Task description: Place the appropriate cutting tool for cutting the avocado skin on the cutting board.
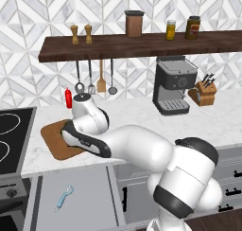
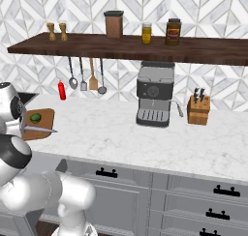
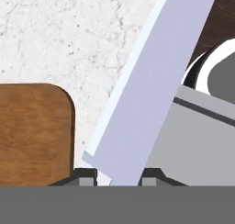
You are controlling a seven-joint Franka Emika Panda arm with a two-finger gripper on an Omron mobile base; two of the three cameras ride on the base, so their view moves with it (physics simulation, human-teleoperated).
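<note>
In the hand view my gripper is shut on the cutting tool, whose long silver blade runs from between the fingertips up to the top right. The brown cutting board lies just to the left of the blade there. From the right base, the blade points right over the front edge of the cutting board, and the small dark green avocado rests on the board. From the left base, my hand hovers over the cutting board and hides most of it. The knife's handle is hidden.
A light-blue-handled peeler lies in the open drawer below the counter. The stove borders the board on the left. A red bottle, coffee machine and knife block stand along the back wall.
</note>
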